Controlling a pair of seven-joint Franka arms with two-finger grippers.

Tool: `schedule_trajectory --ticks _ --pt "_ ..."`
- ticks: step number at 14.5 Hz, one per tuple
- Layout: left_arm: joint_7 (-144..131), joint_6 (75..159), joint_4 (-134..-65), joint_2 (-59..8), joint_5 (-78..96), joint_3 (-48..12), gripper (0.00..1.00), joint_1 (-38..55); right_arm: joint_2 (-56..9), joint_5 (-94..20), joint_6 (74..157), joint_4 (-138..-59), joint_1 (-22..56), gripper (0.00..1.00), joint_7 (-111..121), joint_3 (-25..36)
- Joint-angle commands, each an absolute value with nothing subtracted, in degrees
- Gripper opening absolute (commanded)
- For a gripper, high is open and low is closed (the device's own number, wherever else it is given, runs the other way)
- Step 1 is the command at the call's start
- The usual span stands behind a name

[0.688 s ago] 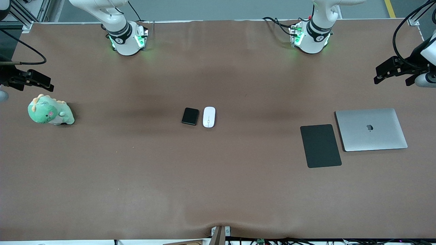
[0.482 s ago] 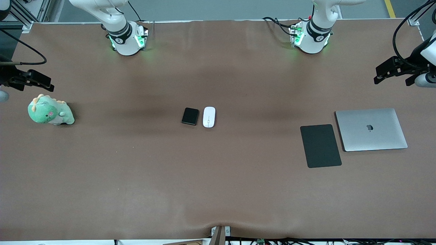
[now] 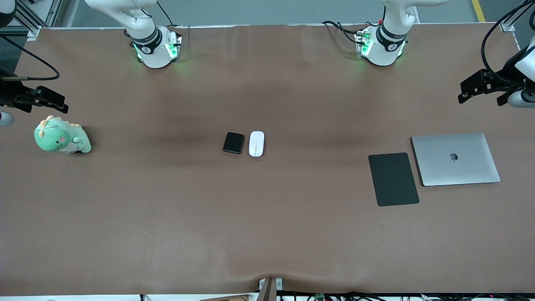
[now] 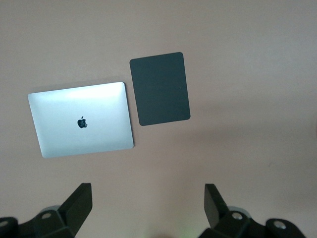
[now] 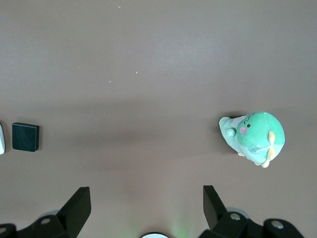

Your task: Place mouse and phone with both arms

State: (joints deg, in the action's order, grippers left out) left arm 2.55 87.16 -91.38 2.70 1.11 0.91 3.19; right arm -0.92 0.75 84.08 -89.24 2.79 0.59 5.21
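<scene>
The white oval mouse [image 3: 256, 144] and the small glossy black phone [image 3: 233, 143] lie side by side on the brown table mat, midway between the two arms. In the right wrist view the phone [image 5: 25, 137] shows, with only a sliver of the mouse [image 5: 1, 139] at the picture's edge. My right gripper [image 3: 42, 104] hangs open and empty over the right arm's end of the table, beside the plush toy [image 5: 253, 137]. My left gripper [image 3: 480, 98] hangs open and empty over the left arm's end, close to the laptop [image 4: 81, 119]. Neither gripper touches anything.
A green dinosaur plush [image 3: 62, 136] sits at the right arm's end. A closed silver laptop [image 3: 455, 159] and a flat matte black mouse pad [image 3: 393, 179] lie beside each other at the left arm's end. Both arm bases [image 3: 155, 48] stand along the table's back edge.
Both grippers have drifted only very slightly. The mouse, the phone and everything else on the table lie where they were.
</scene>
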Motion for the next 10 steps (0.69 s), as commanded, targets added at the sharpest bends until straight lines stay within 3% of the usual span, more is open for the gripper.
schedule_trajectory --ticks 1,4,10 --pt "2.11 85.87 -90.09 0.27 2.64 0.62 1.0 3.6 -1.84 1.23 84.2 -88.51 2.11 1.0 0.88 4.92" --pt "-0.25 85.96 -89.73 -0.97 2.72 -0.96 1.0 4.74 -1.85 1.14 84.55 -88.42 2.2 1.0 0.88 4.92" --pt "-16.41 87.36 -90.0 -5.18 2.72 -13.69 1.0 4.66 -1.85 -1.93 85.43 -88.42 1.67 1.0 0.97 5.19"
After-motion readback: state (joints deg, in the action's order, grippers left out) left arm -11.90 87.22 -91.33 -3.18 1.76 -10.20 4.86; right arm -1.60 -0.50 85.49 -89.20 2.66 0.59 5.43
